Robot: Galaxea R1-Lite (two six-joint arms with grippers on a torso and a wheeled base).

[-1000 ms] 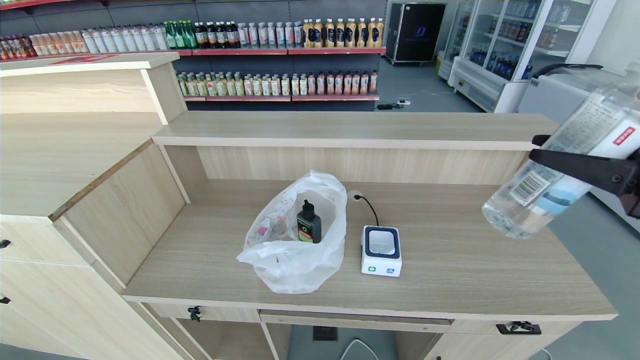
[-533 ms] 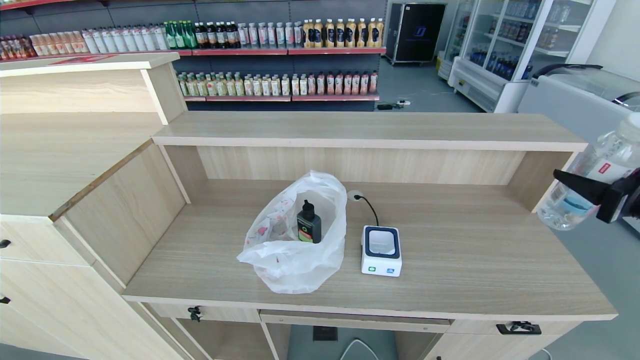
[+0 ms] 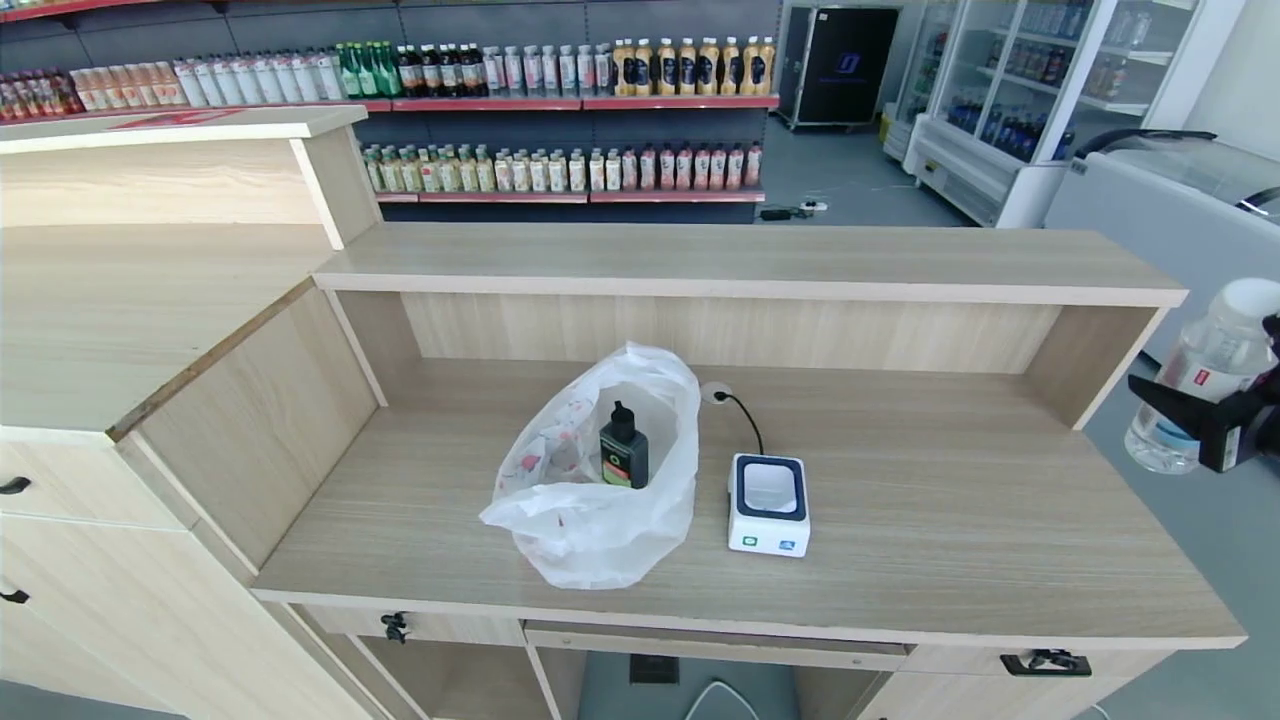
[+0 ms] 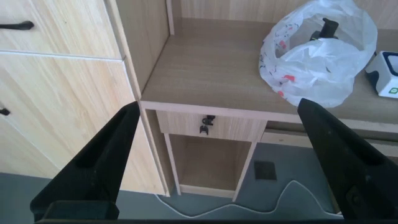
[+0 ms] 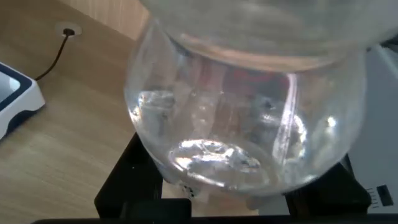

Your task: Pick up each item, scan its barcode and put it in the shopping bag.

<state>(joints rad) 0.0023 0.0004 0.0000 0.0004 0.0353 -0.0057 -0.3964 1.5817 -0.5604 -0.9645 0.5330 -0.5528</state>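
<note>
Water bottle, pinched in the right tool, has swung from tilted to nearly upright off the right end of the bench, so its scan likely lies ahead.

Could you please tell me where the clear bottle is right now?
The clear bottle is at the head view's far right, held in the right gripper, past the counter's right end.

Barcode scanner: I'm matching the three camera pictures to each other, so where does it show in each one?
Head view: the barcode scanner sits on the counter, just right of the shopping bag.
Left wrist view: a corner of it shows at the picture's edge, beside the bag.
Right wrist view: a corner shows at the picture's edge, beyond the clear bottle.
Shared landmark: the wood counter under it.
</note>
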